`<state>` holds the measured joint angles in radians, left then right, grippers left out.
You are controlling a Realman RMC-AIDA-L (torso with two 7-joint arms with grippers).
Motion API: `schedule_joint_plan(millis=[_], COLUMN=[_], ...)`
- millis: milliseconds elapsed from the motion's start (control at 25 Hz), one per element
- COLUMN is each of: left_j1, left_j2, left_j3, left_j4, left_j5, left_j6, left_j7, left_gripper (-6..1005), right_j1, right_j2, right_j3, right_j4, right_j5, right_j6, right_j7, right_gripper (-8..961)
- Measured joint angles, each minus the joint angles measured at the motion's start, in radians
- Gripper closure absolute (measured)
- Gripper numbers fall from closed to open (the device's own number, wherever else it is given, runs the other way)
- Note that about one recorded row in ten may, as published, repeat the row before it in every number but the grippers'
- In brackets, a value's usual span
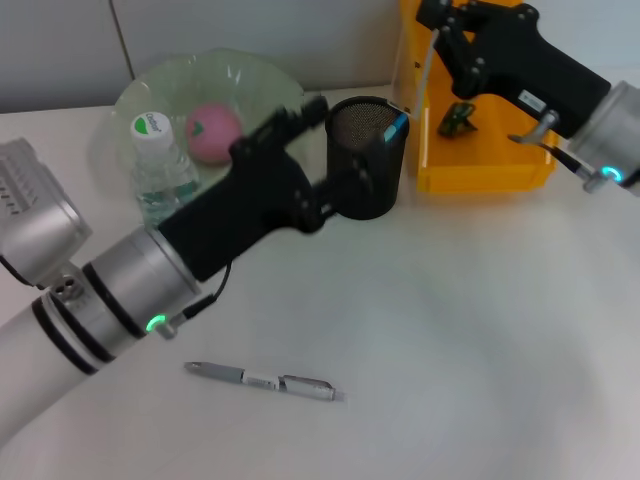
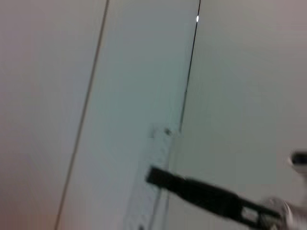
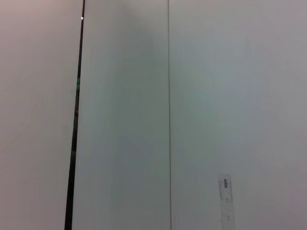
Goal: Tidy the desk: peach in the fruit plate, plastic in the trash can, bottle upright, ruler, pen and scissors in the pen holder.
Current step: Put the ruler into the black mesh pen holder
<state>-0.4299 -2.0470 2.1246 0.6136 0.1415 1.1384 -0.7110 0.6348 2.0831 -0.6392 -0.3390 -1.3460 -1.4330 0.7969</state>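
A: What is in the head view?

B: A white surface (image 1: 450,330) with lots of open room in the middle and on the right. A pen (image 1: 265,380) lies flat near the front edge. Its long side runs left to right, a bit tilted, and nothing is near it.

A: What is at the back?

B: A black mesh pen holder (image 1: 366,160) stands up, with something blue at its rim. The yellow trash can (image 1: 480,170) is just beside it on the right. On the left is the clear fruit plate (image 1: 160,85) with the pink peach (image 1: 214,132) in it. A bottle (image 1: 160,165) with a white and green cap stands upright at the plate's front.

A: And the arms?

B: The left gripper (image 1: 305,112) reaches between the plate and the pen holder. Its fingers are open. The right gripper (image 1: 440,20) is up over the trash can, holding a thin clear ruler (image 1: 425,70) that hangs down toward the pen holder.

A: The left wrist view?

B: A pale wall with thin lines, and a dark bar low down.

A: The right wrist view?

B: Pale wall panels, and the ruler (image 3: 226,201) pointing up and down.
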Motion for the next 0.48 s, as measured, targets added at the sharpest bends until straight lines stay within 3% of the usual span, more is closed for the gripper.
schedule_joint_plan(millis=[200, 480], left_j1=[0.013, 0.040], left_j2=[0.025, 0.055], left_j3=[-0.079, -0.253], left_j4=[0.003, 0.049], left_j5=[0.210, 0.554], left_j6=[-0.032, -0.039], left_j7=[-0.165, -0.409], left_gripper=[187, 186], right_j1=[0.048, 0.099], right_j2=[0.002, 0.004], right_j3=[-0.001, -0.024], right_j4=[0.024, 0.071], right_j5=[-0.001, -0.003], right_j6=[0.074, 0.195], right_j7=[0.000, 0.003], right_gripper=[947, 948])
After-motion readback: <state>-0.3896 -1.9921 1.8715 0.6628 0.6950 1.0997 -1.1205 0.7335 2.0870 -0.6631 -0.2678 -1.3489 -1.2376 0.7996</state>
